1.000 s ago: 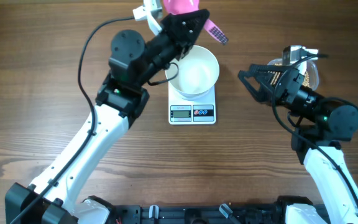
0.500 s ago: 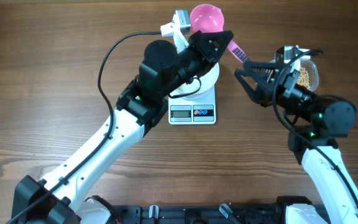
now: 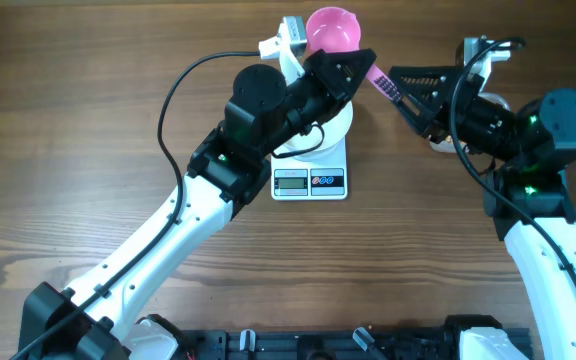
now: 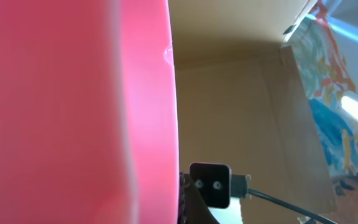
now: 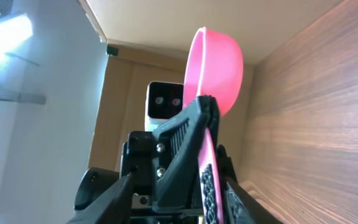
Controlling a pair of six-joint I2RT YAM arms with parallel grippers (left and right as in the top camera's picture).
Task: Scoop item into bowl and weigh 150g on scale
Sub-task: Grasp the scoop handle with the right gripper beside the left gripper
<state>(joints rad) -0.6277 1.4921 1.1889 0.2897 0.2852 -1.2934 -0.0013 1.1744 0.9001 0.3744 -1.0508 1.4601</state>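
wooden worktop (image 3: 88, 120); left tool (image 3: 353, 72) clamps the empty pink scoop (image 3: 330, 30) near the bowl (image 3: 336, 128) on the scale (image 3: 310, 181); right tool (image 3: 400, 85) straddles its handle (image 5: 209, 180), half-wide; scooping and weighing look undone

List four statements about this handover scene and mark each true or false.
1. The left pincer grips the pink scoop. True.
2. The scoop is turned mouth down. False: its mouth faces up, and it looks empty.
3. The bowl sits on the scale. True.
4. The right pincer is far from the scoop. False: its open jaws stand on either side of the end of the scoop's handle.
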